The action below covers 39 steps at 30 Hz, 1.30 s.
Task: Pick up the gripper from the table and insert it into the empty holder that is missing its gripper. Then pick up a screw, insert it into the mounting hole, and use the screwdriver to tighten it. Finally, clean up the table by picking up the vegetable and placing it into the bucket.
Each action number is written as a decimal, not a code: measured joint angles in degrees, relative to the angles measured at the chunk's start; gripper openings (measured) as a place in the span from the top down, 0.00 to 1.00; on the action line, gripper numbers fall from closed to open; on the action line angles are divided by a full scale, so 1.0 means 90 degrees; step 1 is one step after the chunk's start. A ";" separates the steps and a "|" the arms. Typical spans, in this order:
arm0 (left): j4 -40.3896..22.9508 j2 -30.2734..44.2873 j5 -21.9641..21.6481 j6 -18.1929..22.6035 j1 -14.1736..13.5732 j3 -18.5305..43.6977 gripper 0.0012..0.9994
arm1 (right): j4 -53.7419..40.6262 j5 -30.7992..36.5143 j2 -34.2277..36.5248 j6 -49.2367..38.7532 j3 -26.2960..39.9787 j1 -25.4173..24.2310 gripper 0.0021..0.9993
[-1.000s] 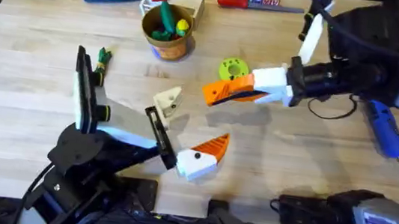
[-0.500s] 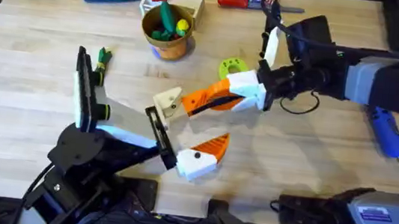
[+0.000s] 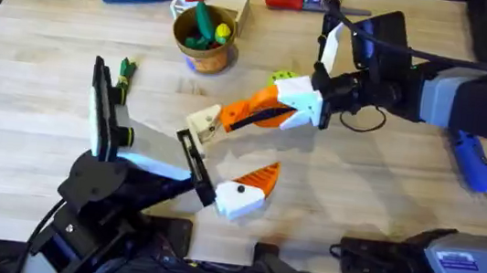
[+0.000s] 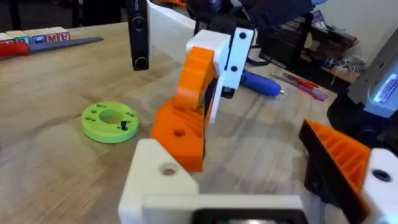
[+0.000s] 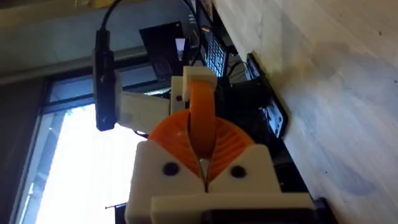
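The gripper is being pinched by the right tool against the empty holder; the left tool is being held open.

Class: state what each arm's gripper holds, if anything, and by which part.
The right gripper pinches the orange gripper by its upper end. The left gripper holds nothing.
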 joint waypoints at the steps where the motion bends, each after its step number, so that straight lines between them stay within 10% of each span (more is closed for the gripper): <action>1: -0.0007 0.0000 0.0000 -0.0002 0.0000 0.0000 0.01 | 0.0015 0.0037 -0.0002 0.0068 0.0000 0.0017 1.00; 39: -0.0083 0.0053 -0.0418 -0.0168 0.0121 -0.0007 0.01 | 0.2327 0.0884 0.0653 0.2311 0.0000 0.1041 1.00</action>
